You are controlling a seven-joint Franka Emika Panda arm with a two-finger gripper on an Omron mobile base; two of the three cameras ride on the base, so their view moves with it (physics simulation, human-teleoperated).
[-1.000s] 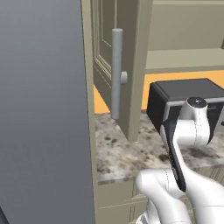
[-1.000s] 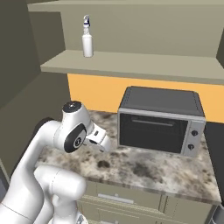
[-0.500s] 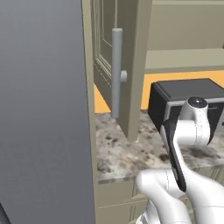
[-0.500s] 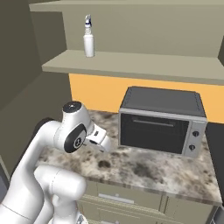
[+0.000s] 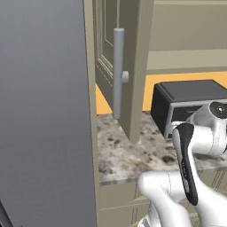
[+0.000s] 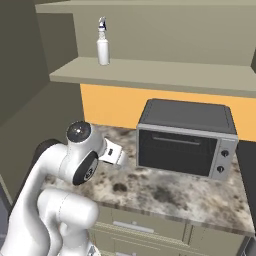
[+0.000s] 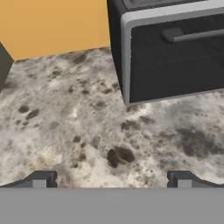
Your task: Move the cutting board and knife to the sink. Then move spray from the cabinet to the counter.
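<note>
Standing upright on the plain beige shelf of the open olive wall cabinet (image 6: 150, 75), the small white spray bottle with a blue-and-white trigger top (image 6: 102, 42) looks light, rigid, smooth and easily tipped; its wider body seems the safest grip. The white arm's two-finger gripper (image 7: 111, 179) hangs low over the speckled marble-look counter (image 7: 65, 127), jaws spread wide and empty, beside a dark toaster oven (image 6: 186, 138).
</note>
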